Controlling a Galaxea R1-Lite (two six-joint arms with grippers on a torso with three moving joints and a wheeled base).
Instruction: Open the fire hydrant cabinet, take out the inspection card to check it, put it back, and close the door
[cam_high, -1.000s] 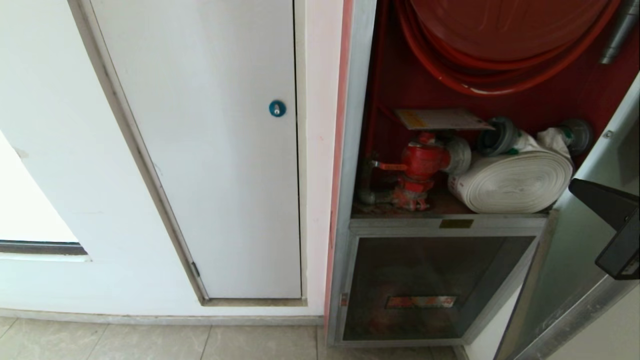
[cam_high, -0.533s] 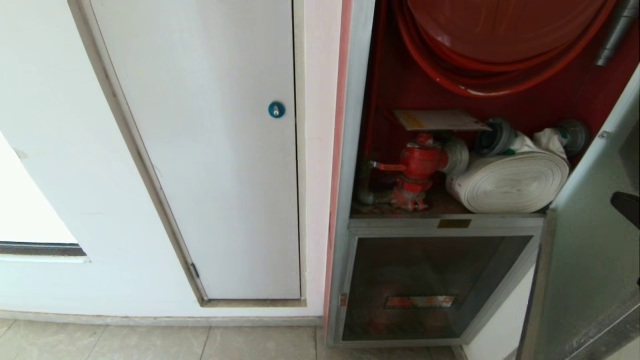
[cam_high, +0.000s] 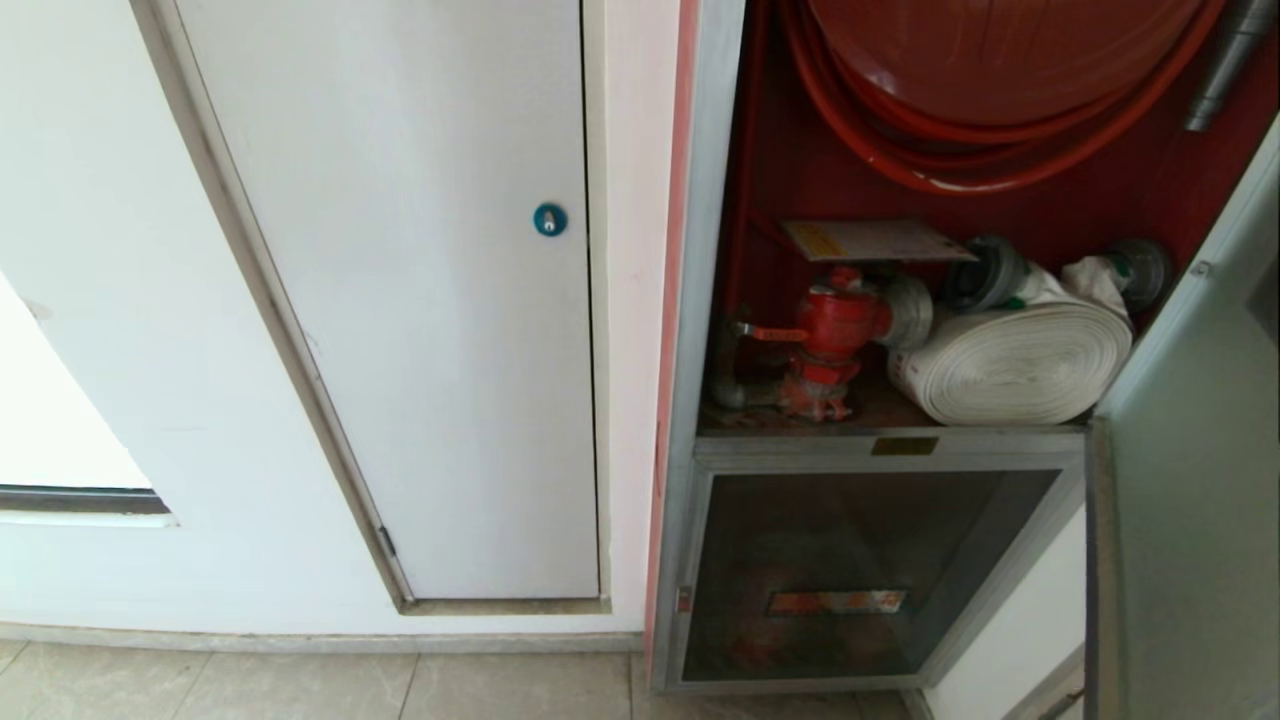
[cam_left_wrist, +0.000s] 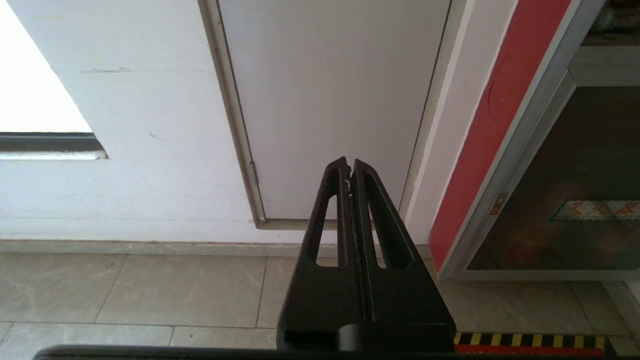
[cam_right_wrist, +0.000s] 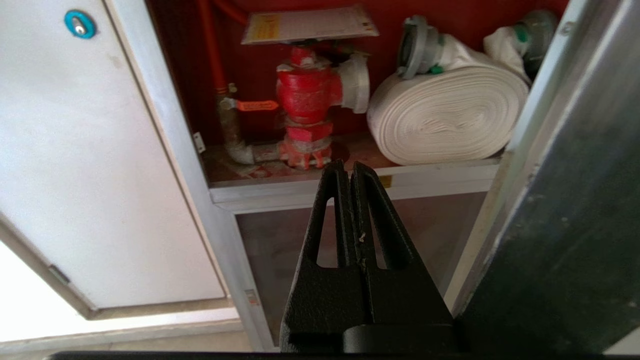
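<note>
hose reel (cam_high: 1010, 60): cut off at top | door (cam_high: 1190, 520): cut off right

Soft even daylight, blown-out white window (cam_left_wrist: 35, 75), slight blur, dim red cabinet interior (cam_high: 1000, 215).

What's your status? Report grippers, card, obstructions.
Right gripper shut, empty, facing open fire hydrant cabinet; left gripper shut, parked low. Inspection card flat atop red valve. Door open at right; nothing blocking card.

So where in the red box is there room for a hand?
In the cabinet, bare room lies between the hose reel above and the card below. The shelf is crowded: the valve and rolled hose fill it, leaving a small patch before the valve.
</note>
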